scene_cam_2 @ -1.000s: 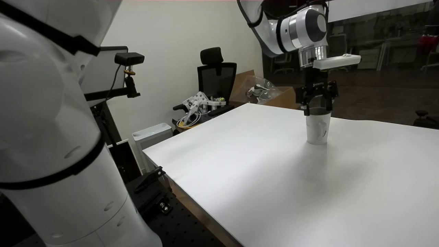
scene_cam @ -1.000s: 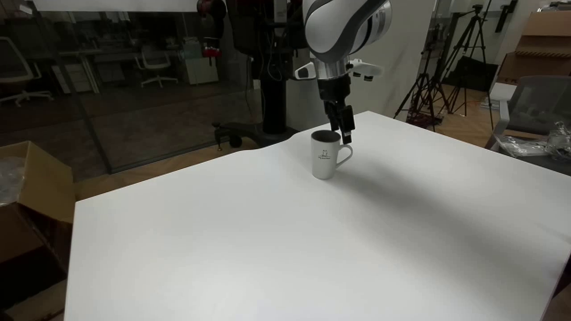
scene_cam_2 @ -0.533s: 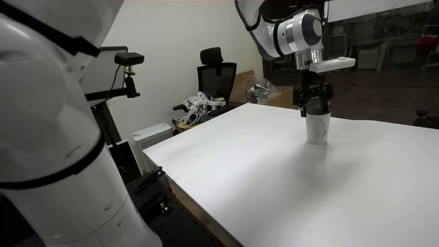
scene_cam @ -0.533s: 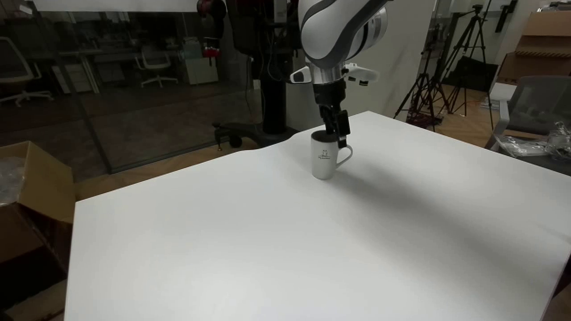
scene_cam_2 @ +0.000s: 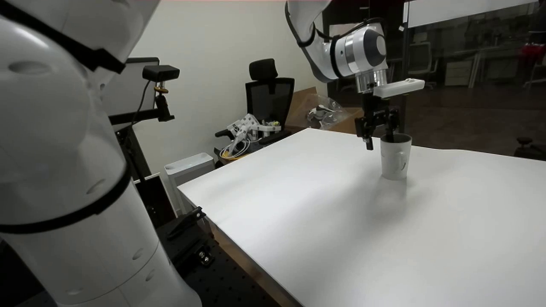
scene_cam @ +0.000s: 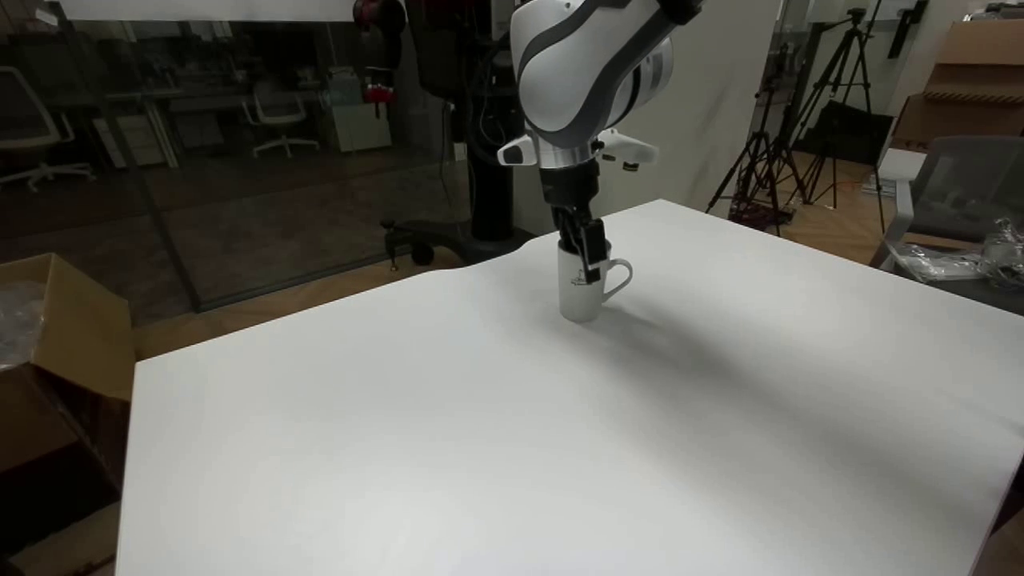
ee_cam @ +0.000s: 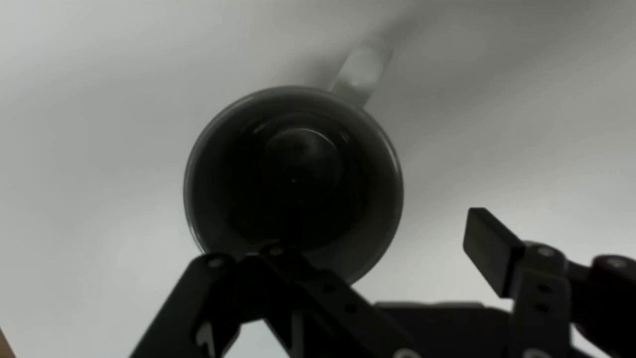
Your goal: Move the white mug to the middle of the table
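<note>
Found the mug (scene_cam: 578,296) standing upright on the tabletop (scene_cam: 448,416), nearer to an edge than to the middle. Saw the pincer (scene_cam_2: 379,144) spread wide around one side of it, gripping nothing. In an exterior view, saw the inner finger (scene_cam_2: 390,134) dipping into the mug, tip out of sight, and the outer finger (scene_cam_2: 369,144) just beside it, with a gap. Could not tell the depth of the dip. In the wrist view, saw the handle (ee_cam: 360,73) pointing away from both.

Guessed at a pinch on that side as the next step. Worried about moving sideways before the squeeze, shoving from inside, and tipping the mug or sliding it to the edge. Worried too about going down too far and bumping the bottom. Feared touching with one finger first and dragging the mug along. In a lift, feared a swing or a slip, because of a hold on just one smooth side and the weight hanging off it. Had only plain white tabletop to judge the middle by, so could pick the wrong spot. At the set-down, feared a tilt from that lopsided hold, and a fall after letting go too soon.
</note>
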